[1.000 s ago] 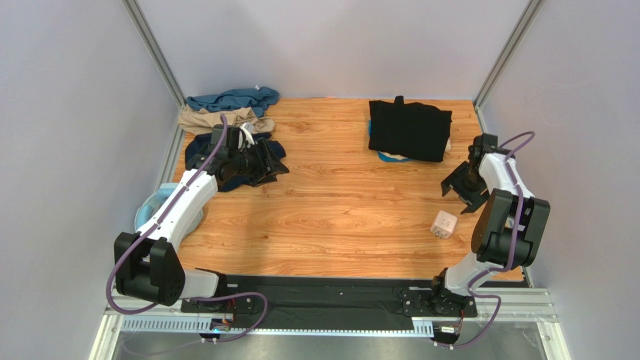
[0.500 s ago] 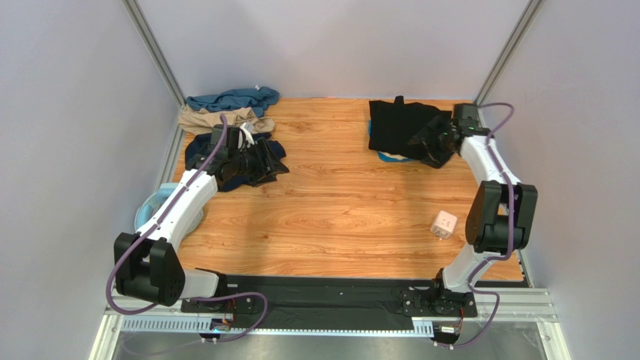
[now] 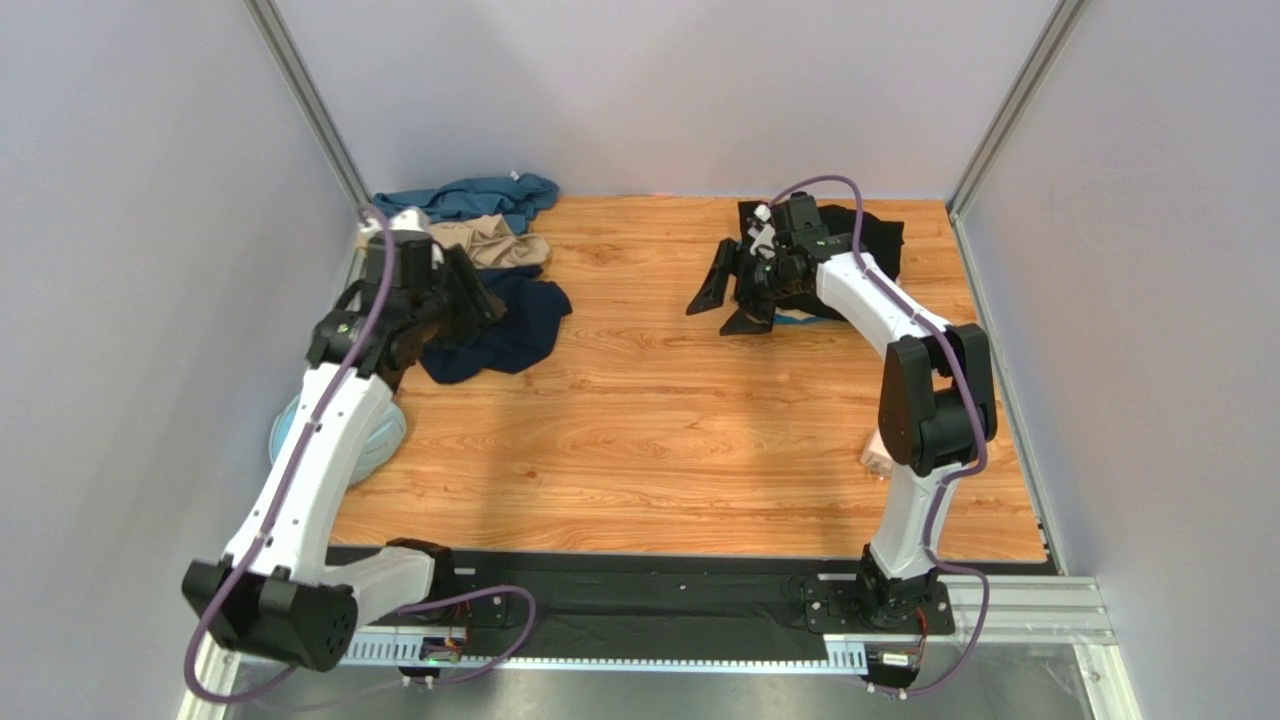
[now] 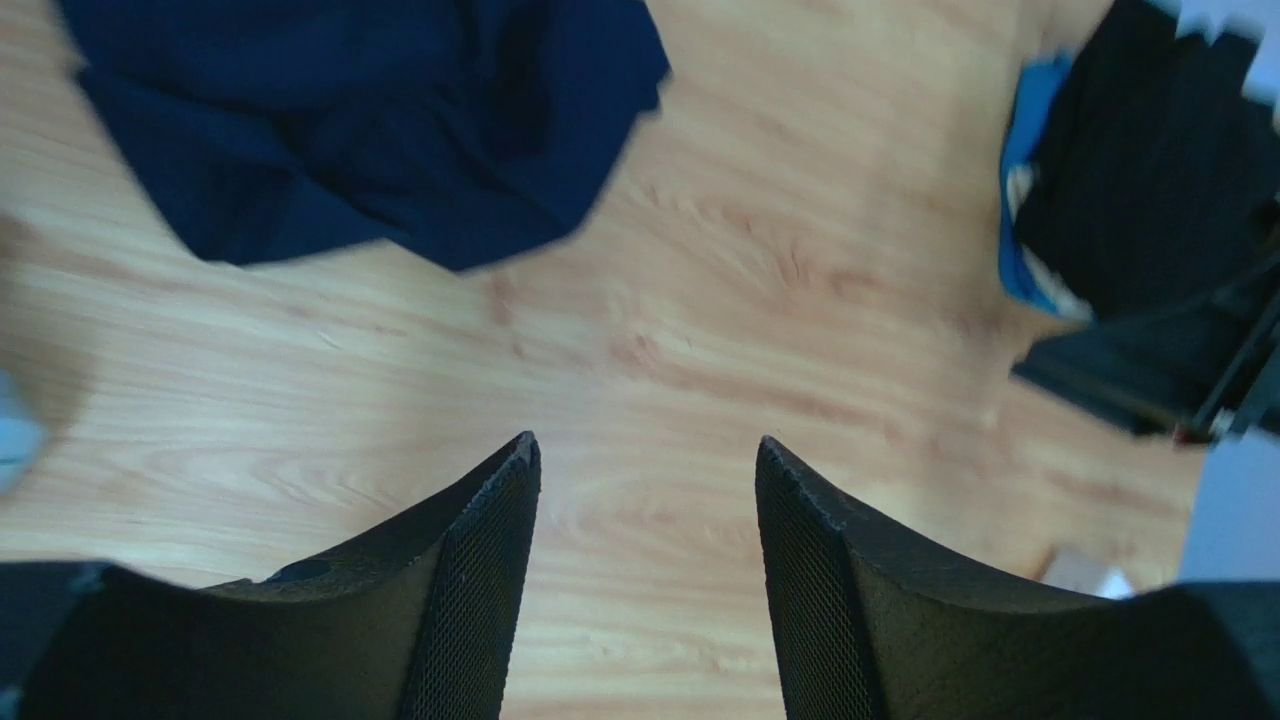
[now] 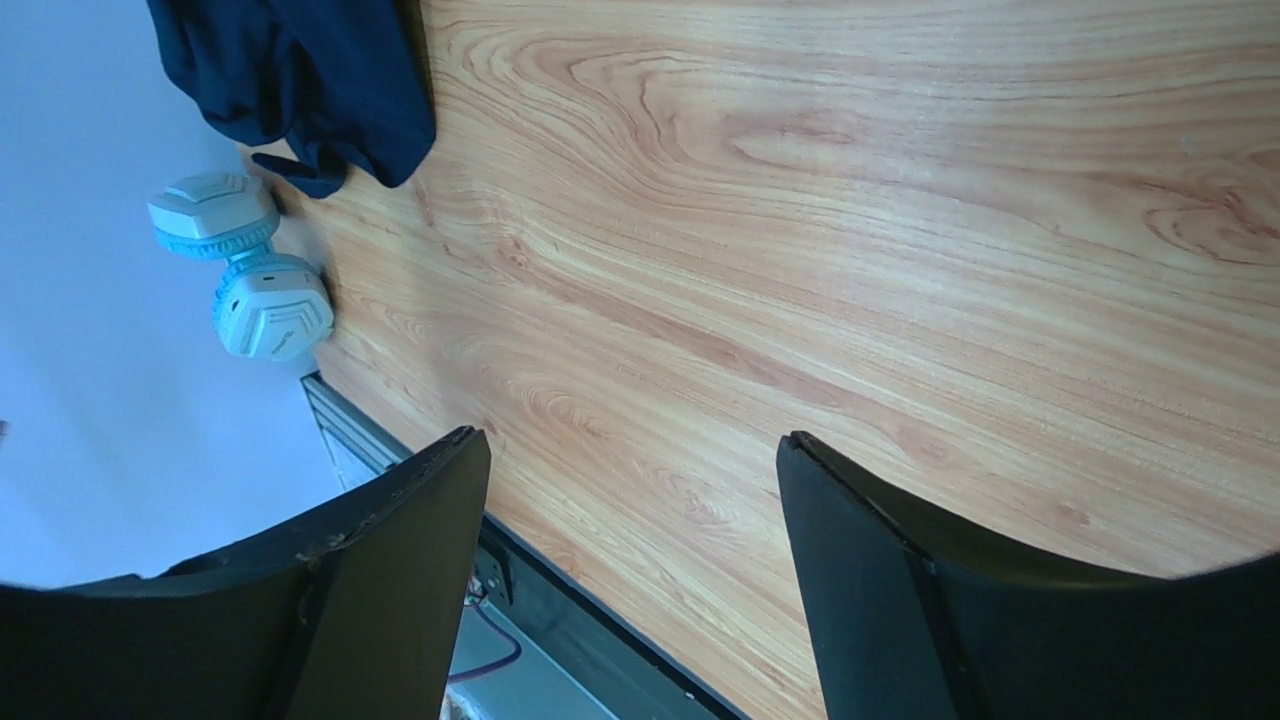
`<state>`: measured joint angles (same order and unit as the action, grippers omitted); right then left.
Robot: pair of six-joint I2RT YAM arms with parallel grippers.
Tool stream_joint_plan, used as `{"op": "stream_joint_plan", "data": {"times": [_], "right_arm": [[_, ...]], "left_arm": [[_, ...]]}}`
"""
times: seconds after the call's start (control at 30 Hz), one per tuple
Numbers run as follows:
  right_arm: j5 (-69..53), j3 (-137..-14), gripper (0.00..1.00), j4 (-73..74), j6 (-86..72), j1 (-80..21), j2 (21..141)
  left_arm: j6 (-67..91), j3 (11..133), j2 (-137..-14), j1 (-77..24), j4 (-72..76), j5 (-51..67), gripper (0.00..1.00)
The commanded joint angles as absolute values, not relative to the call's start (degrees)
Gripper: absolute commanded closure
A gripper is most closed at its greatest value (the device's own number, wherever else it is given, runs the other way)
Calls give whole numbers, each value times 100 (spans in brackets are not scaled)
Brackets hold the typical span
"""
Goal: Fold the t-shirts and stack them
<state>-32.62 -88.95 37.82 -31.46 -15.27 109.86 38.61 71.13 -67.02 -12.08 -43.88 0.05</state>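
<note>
Navy t-shirt (image 3: 504,323) lies crumpled at the far left of the wooden table (image 3: 676,435). Tan t-shirt (image 3: 489,237) sits just beyond it, with the teal t-shirt (image 3: 466,195) farther back against the wall. Black t-shirt (image 3: 884,237) lies flat at the far right, partly hidden under the right arm. In the left wrist view a strip of blue cloth (image 4: 1029,180) peeks from its left edge. Left gripper (image 3: 469,297) hangs over the left part of the navy t-shirt. From its own camera the shirt's edge lies beyond the fingertips, apart from them. The jaws are spread wide, with only bare wood between them; it grasps nothing and touches nothing. Right gripper (image 3: 726,297) hangs just left of the black t-shirt, over open table and clear of the cloth. Its jaws stand fully apart too, with wood grain showing between the fingers (image 5: 902,570) and nothing in their hold. Pale blue dumbbell (image 3: 281,435) rests at the table's left edge, half behind the left arm.
</note>
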Motion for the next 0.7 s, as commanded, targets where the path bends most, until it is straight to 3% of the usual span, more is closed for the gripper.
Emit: {"op": "stream_joint_plan", "data": {"times": [0.0,0.23,0.67], "right_arm": [[-3849,-8509,24,3711,-3083,-1424,10662],[-4306,-8262,26,3525,-3199,-1635,10450],[-4474,-7568,28,3296,-3173,-1714,9932]], "left_arm": [[3769,7383,-6205,-626,-4957,-1354,39],[3561,6926,-7081,-54,-4325,-618,39],[3200,8384,-9676,202,-4359,-44,41]]}}
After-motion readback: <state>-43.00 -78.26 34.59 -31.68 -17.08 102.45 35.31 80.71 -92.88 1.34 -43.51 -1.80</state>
